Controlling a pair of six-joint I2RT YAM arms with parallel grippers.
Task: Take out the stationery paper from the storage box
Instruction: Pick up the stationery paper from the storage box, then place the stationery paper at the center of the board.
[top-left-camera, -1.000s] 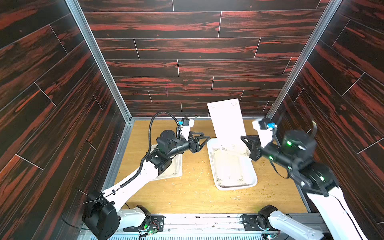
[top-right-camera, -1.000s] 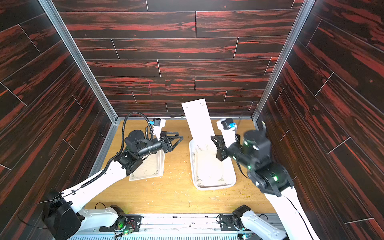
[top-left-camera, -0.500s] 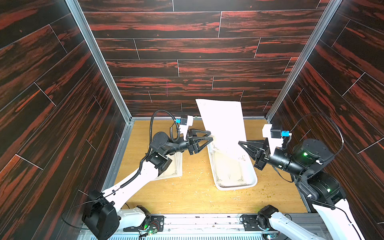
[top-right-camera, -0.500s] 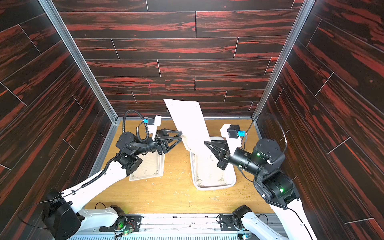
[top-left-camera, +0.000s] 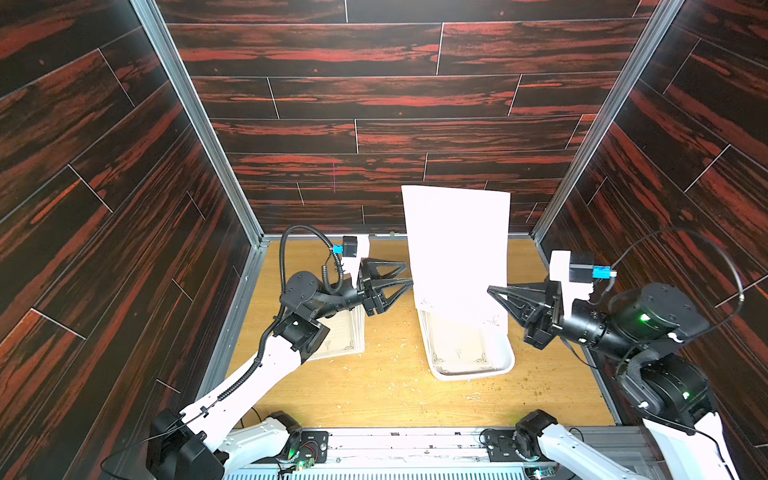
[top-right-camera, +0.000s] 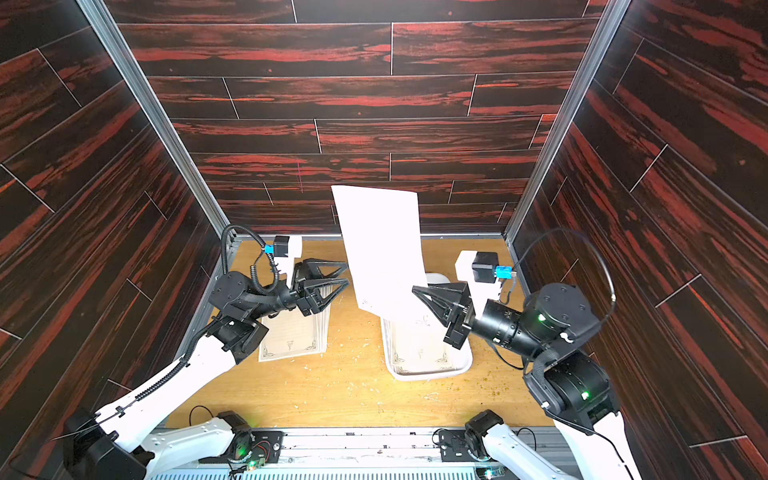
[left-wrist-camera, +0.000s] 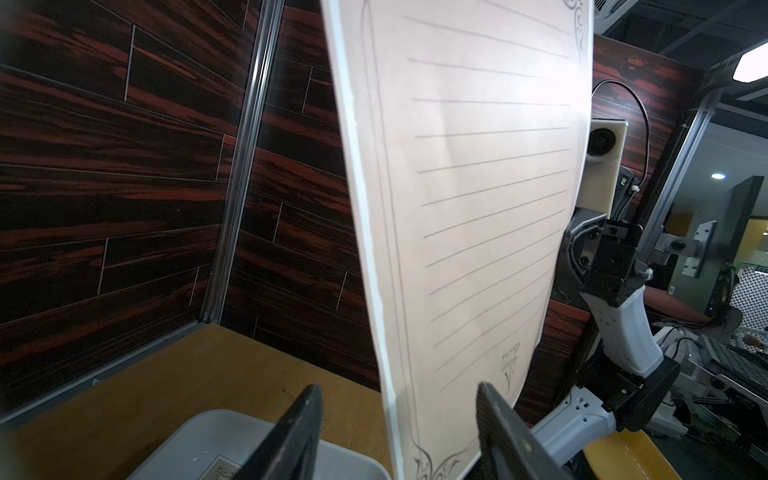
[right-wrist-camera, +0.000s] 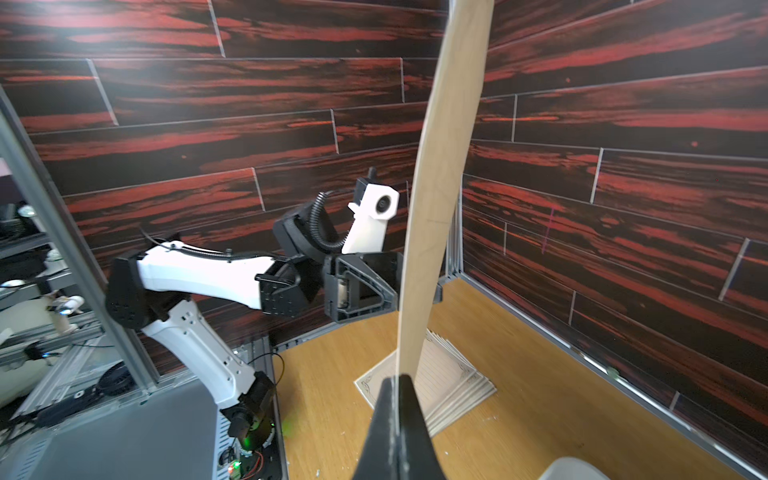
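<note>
the right gripper (top-left-camera: 489, 287) is clamped on one stationery paper sheet (top-left-camera: 457, 249), its jaws pressed flat together over the sheet's edge at about 4 o'clock, near a lower corner. the sheet stands nearly upright and slightly bowed above the far end of the storage box (top-left-camera: 473, 376), its top edge rising in front of the back wall (top-left-camera: 374, 137) toward 12 o'clock. in both top views it reads as blank white, while the left wrist view shows ruled lines, a thin border and dark corner flourishes. the left gripper (top-left-camera: 408, 274) reaches in from 9 o'clock with its jaws apart. in the left wrist view the sheet's lower edge sits between the two fingers (left-wrist-camera: 299, 428); whether either one touches the paper i cannot tell. the white box lies on the wooden table (top-left-camera: 395, 395) at about 3 o'clock from the table's middle, with a second sheet (top-left-camera: 457, 353) lying flat inside it; the raised sheet hides the box's far end from above. at about 9 o'clock on the table lies a stack of stationery paper (top-left-camera: 347, 338), fanned a little at its edges, its 9 o'clock side covered by the left arm (top-left-camera: 270, 365). the raised sheet stands between the two grippers, so in the right wrist view it cuts across the left gripper's fingertips. pale scraps and darker crumbs (top-left-camera: 536, 378) are scattered over the table, mostly around the box and toward 4 o'clock. dark red wood-patterned panels close the cell on three sides.
</note>
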